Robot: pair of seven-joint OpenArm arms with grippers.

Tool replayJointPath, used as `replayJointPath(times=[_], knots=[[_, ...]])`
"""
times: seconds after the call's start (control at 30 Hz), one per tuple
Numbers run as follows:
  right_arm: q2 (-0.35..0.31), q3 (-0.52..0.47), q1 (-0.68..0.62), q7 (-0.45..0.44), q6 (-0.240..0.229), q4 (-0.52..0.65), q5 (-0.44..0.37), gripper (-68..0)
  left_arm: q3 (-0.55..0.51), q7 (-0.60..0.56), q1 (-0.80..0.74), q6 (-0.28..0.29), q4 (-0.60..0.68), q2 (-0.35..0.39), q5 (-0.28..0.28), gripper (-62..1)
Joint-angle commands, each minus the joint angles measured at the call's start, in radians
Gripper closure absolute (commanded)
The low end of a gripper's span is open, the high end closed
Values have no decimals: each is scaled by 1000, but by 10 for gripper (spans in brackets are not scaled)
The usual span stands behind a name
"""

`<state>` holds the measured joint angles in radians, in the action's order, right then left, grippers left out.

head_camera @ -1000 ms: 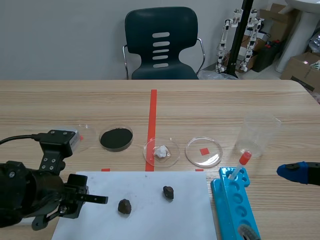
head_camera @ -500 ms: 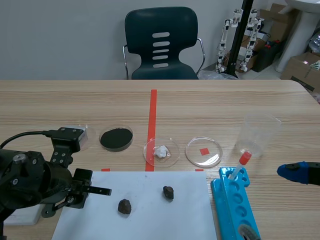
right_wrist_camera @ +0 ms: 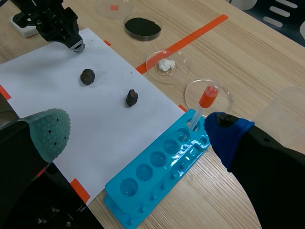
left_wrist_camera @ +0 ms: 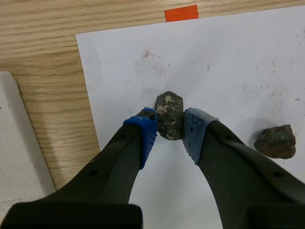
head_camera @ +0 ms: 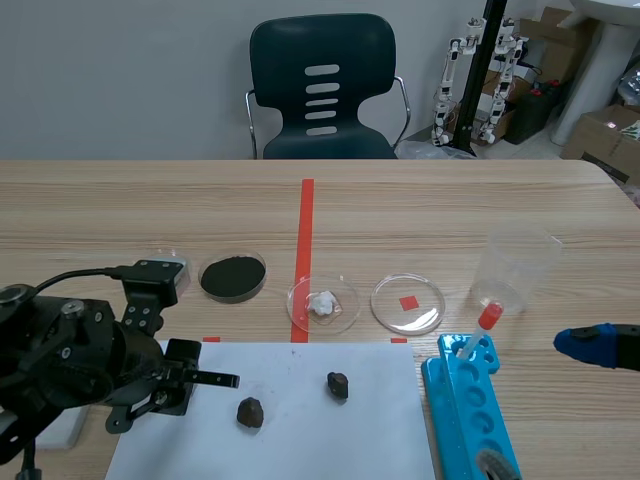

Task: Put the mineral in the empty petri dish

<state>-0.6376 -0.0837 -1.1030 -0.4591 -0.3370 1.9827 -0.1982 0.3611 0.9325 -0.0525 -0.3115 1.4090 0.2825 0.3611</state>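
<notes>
Two dark minerals lie free on the white paper (head_camera: 300, 430): one (head_camera: 249, 412) near my left gripper (head_camera: 228, 380), the other (head_camera: 337, 385) further right. In the left wrist view a third mineral (left_wrist_camera: 168, 114) shows between my blue fingertips (left_wrist_camera: 145, 133), resting on the paper; the fingers are nearly shut, down at the paper. The nearer free mineral (left_wrist_camera: 275, 141) lies off to the side. The empty petri dish (head_camera: 408, 303) sits beyond the paper, right of the red tape line. My right gripper (head_camera: 590, 345) stays open at the table's right edge, holding nothing (right_wrist_camera: 138, 138).
A dish with a white lump (head_camera: 323, 303) and a dish of black powder (head_camera: 232, 277) stand left of the empty one. A clear beaker (head_camera: 515, 270), a blue tube rack (head_camera: 470, 410) and a red-capped tube (head_camera: 482, 326) are at the right. A white block (left_wrist_camera: 19, 143) lies beside the paper.
My left arm has moved to the right over the paper, lowering the third mineral in its nearly shut fingers to the paper. The right arm and the two free minerals have not moved.
</notes>
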Motion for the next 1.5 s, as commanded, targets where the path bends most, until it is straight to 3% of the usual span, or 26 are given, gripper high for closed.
replayJointPath(times=[0.0, 0.1, 0.33, 0.5, 0.83, 1.03, 1.47], knots=[[0, 0, 6, -11, 0, 6, -7, -587, 0, -19, 0, -1, -16, -8, 2, -126], [0, 0, 6, -11, 0, 6, -7, -587, 0, -19, 0, -1, -16, -8, 2, -146], [0, 0, 6, -11, 0, 6, -7, -587, 0, -19, 0, -1, -16, -8, 2, -296], [0, 0, 6, -11, 0, 6, -7, -587, 0, -19, 0, -1, -15, -7, 2, -366], [0, 0, 6, -11, 0, 6, -7, -587, -1, -33, -22, -13, 35, 4, 2, -615], [0, 0, 6, -11, 0, 6, -7, -587, -2, -51, -63, -13, 91, 7, -6, -623], [0, 0, 6, -11, 0, 6, -7, -587, -4, -53, -125, -19, 251, 90, -15, -623]])
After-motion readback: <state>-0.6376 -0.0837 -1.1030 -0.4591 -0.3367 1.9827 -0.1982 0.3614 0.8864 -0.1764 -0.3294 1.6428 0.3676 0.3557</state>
